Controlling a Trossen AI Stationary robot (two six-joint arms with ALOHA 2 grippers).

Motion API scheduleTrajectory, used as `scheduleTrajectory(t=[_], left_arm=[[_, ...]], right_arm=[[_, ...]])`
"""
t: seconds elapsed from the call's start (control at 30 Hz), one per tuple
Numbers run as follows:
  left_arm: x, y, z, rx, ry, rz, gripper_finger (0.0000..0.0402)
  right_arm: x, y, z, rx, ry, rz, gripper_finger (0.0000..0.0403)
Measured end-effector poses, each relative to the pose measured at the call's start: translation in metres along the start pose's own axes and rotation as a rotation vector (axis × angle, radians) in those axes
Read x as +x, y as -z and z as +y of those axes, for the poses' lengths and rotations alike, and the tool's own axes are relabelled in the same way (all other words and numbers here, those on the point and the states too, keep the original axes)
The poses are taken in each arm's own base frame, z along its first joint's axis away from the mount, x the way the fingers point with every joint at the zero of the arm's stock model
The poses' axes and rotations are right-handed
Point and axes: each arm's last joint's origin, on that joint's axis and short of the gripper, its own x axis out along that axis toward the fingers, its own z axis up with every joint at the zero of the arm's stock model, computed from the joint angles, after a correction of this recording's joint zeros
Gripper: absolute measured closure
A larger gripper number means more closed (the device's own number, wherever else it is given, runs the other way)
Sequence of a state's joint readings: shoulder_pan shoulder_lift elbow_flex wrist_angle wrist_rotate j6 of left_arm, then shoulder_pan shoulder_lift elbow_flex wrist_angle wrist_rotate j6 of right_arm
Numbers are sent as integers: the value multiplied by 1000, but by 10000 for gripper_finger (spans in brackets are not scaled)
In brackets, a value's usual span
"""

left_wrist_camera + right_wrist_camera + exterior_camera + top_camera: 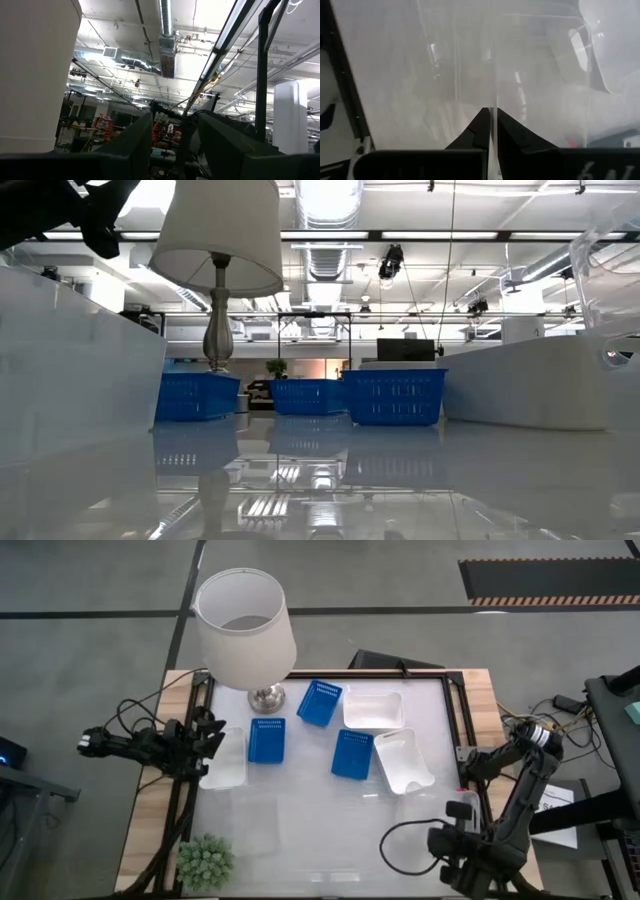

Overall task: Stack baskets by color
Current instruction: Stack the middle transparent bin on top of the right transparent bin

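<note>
Three blue baskets (320, 702) (267, 739) (352, 754) and three white baskets (373, 710) (403, 760) (225, 758) rest on their bases on the white table top. A clear basket (255, 823) lies near the front. My right gripper (491, 117) is at the table's near right corner (462, 840), pointing down, shut on another clear basket (470, 65). My left gripper (172, 145) waits open at the left edge (210, 735), pointing upward with nothing between its fingers. My right gripper pinches a thin wall of the clear basket (492, 102) between its two fingers, and the wall runs edge-on through the gap. The fingers come from above, pointing steeply down. In the low view the basket's rim (605, 270) stands high above the table top.
A lamp with a white shade (245, 625) stands on its metal foot (266, 696) at the far left, close to the blue baskets. A small green plant (205, 860) sits at the near left corner. Cables lie along the right edge (400, 840).
</note>
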State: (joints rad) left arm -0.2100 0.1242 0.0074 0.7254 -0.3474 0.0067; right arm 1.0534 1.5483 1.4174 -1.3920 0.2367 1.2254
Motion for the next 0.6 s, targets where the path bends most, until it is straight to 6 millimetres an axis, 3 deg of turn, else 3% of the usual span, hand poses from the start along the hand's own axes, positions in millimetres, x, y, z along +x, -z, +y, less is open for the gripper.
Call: scheduleTrajectory(t=[0.47,0.6], left_arm=[[0,0,0,0,0,0,259],[0,0,0,0,0,0,259]], right_arm=[[-6,-3,6,50,-42,-8,393],[-6,-3,5,68,-37,-11,377]])
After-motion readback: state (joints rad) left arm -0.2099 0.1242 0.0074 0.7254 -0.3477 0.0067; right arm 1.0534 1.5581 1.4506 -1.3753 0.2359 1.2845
